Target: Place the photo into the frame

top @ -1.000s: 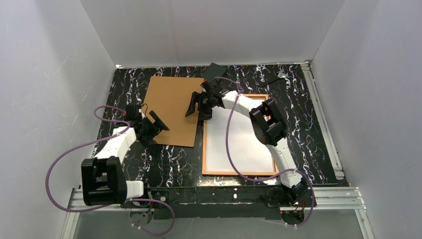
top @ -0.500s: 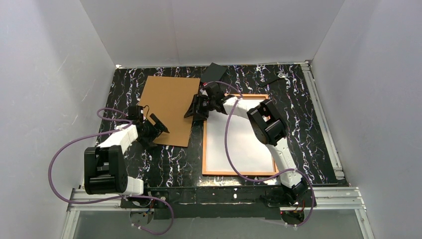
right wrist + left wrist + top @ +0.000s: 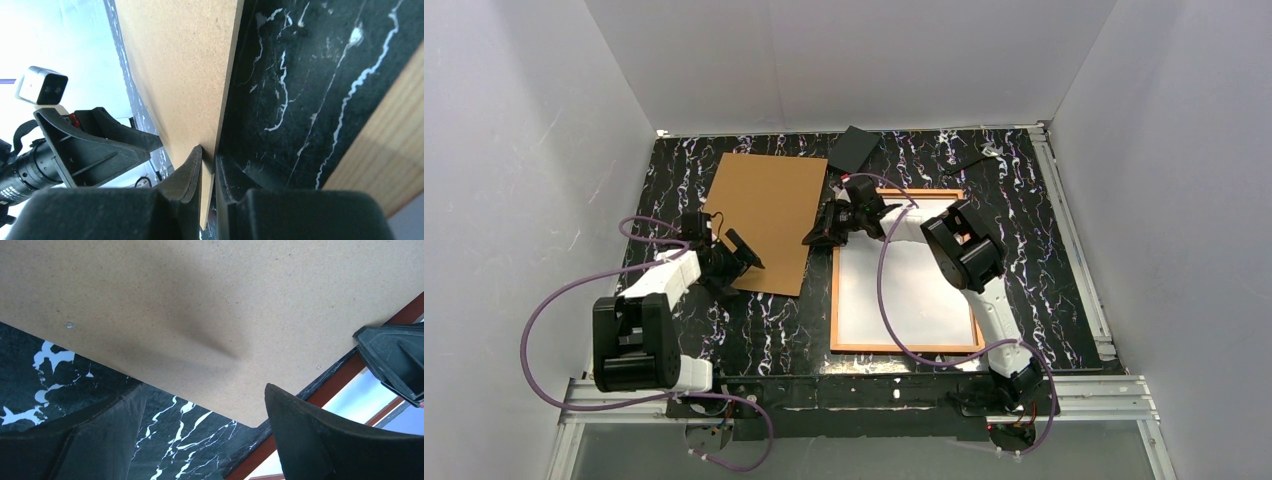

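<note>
The frame, with its thin orange border, lies flat right of centre on the black marbled table. A plain white surface fills it, apparently the photo's back; no print shows. A brown board lies left of it. My right gripper is shut on the board's right edge, one finger above and one below, in the dark gap beside the frame. My left gripper stands open over the board's near edge, and its fingers straddle the board's near corner without touching it.
A flat black object lies at the back edge. A small dark item sits at the back right. White walls close in three sides. A metal rail runs along the near edge.
My right gripper dropped to the board's right edge and closed on it. The board slid slightly left. The left arm drew back a little, still open.
</note>
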Robot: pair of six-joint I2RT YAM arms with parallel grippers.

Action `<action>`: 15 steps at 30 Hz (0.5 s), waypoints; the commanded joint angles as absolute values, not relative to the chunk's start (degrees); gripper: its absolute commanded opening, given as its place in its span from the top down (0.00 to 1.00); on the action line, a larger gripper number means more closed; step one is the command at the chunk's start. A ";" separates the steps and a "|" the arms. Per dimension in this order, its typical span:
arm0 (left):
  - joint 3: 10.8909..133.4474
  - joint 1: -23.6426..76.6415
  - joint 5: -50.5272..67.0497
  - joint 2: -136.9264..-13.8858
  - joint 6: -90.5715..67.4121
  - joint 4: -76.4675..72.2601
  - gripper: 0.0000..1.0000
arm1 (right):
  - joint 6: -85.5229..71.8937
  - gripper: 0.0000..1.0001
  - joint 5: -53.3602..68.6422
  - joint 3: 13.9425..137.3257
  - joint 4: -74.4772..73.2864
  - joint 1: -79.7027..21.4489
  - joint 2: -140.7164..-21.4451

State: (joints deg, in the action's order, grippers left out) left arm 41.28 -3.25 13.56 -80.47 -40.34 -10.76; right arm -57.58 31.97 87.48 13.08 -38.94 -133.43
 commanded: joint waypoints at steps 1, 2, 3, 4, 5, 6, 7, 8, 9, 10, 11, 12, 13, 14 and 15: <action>40.04 -3.09 14.34 -76.14 -38.01 -2.91 0.12 | -56.70 0.91 33.41 85.00 17.13 -38.52 -128.18; 40.23 -3.11 14.41 -74.58 -37.79 -2.24 0.11 | -56.49 0.94 33.66 84.68 17.21 -38.39 -127.64; 40.47 -3.08 14.52 -73.27 -37.52 -1.32 0.11 | -56.12 0.96 33.88 84.35 17.16 -38.43 -127.12; 40.81 -3.08 14.70 -71.96 -36.92 -0.62 0.11 | -55.74 0.99 34.12 84.15 16.83 -38.39 -126.64; 41.16 -3.12 14.87 -70.65 -36.63 0.41 0.11 | -55.09 0.99 34.26 83.85 16.50 -38.38 -125.98; 41.69 -3.08 15.02 -69.23 -36.26 1.95 0.10 | -54.53 0.99 34.27 83.43 16.15 -38.36 -125.25; 42.33 -3.10 15.21 -67.91 -35.77 3.14 0.10 | -54.10 0.99 34.20 82.98 15.83 -38.40 -124.45; 43.13 -3.12 15.39 -66.31 -35.44 4.52 0.10 | -53.74 0.99 34.19 82.49 15.63 -38.32 -123.62; 43.99 -3.11 15.57 -64.82 -35.14 5.87 0.09 | -53.43 0.99 34.19 82.06 15.27 -38.28 -122.63; 44.94 -3.08 15.74 -63.34 -34.64 7.56 0.09 | -52.90 0.99 34.17 81.75 14.61 -38.31 -121.74; 45.98 -3.08 15.99 -61.83 -34.16 8.80 0.09 | -52.26 0.99 34.23 81.62 13.69 -38.36 -120.84; 46.95 -3.05 16.17 -60.31 -33.65 10.01 0.09 | -51.49 0.99 34.27 81.36 12.50 -38.31 -119.74; 48.24 -3.07 16.35 -58.70 -32.95 11.91 0.08 | -50.82 0.99 34.28 81.01 11.27 -38.32 -118.25; 49.65 -3.04 16.56 -57.33 -32.21 13.31 0.08 | -50.08 0.99 34.28 80.60 10.20 -38.31 -117.41; 51.02 -3.00 16.84 -55.88 -31.60 14.55 0.08 | -49.40 0.99 34.21 80.26 8.83 -38.22 -115.69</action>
State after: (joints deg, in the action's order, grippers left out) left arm 45.69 -3.22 14.61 -61.41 -35.27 2.94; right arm -54.76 33.21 80.99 11.68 -38.35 -123.20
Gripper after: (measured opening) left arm 0.915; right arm 0.171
